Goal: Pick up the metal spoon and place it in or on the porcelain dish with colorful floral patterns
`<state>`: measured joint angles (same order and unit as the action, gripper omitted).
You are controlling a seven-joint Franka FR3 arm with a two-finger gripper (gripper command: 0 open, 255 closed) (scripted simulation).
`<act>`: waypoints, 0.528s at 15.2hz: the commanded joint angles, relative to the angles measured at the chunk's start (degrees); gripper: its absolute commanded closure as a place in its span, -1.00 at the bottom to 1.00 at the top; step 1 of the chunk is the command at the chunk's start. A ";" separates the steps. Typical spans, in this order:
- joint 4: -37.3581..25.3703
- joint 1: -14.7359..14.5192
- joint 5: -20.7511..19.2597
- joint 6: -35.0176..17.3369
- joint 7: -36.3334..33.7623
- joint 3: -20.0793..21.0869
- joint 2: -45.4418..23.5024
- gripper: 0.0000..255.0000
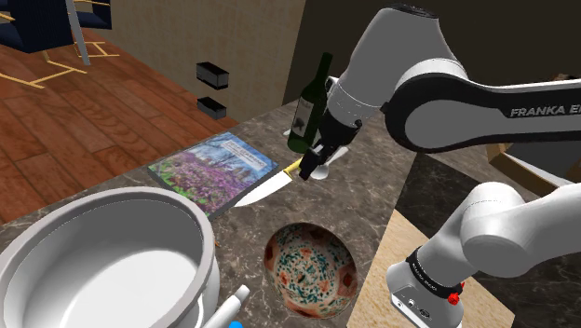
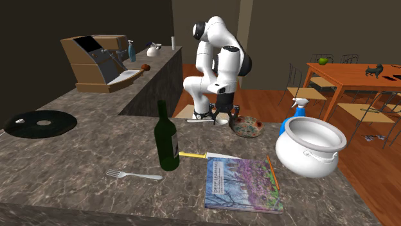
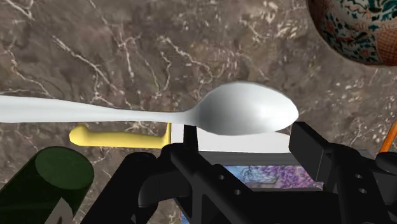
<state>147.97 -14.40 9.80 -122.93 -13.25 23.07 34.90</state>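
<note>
A pale, shiny spoon (image 3: 248,114) lies crosswise between my black fingers, its bowl clasped by them and its handle sticking out toward the green bottle. My gripper (image 3: 248,135) is shut on it, well above the marble counter. In the shoulder view the gripper (image 1: 313,164) hangs beside the bottle with the spoon (image 1: 319,172) at its tips. The floral dish (image 1: 310,270) sits on the counter nearer the stand, apart from the gripper. The dish's rim (image 3: 362,28) shows beyond the spoon's bowl. From the second exterior view the gripper (image 2: 222,119) stands just left of the dish (image 2: 247,127).
A green wine bottle (image 1: 309,102) stands right next to the gripper. A yellow-handled knife (image 1: 265,186) and a book (image 1: 216,168) lie beside it. A big white pot (image 1: 102,261) fills the shoulder view's lower left. A fork (image 2: 132,174) and a blue spray bottle (image 2: 297,112) are also on the counter.
</note>
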 commanded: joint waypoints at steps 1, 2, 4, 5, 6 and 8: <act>-0.18 -1.47 1.16 0.80 -2.93 2.29 0.74 1.00; -0.38 -2.15 1.72 1.20 -4.35 3.44 1.01 1.00; -1.00 -3.43 2.77 1.94 -7.24 5.77 1.32 1.00; -1.41 -4.00 3.26 2.30 -8.70 6.97 1.37 1.00; -1.90 -4.55 3.72 2.64 -10.17 8.17 1.34 1.00; -3.06 -5.51 4.55 3.27 -13.14 10.63 1.07 1.00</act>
<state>145.92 -19.58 14.05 -120.02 -24.72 32.36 36.48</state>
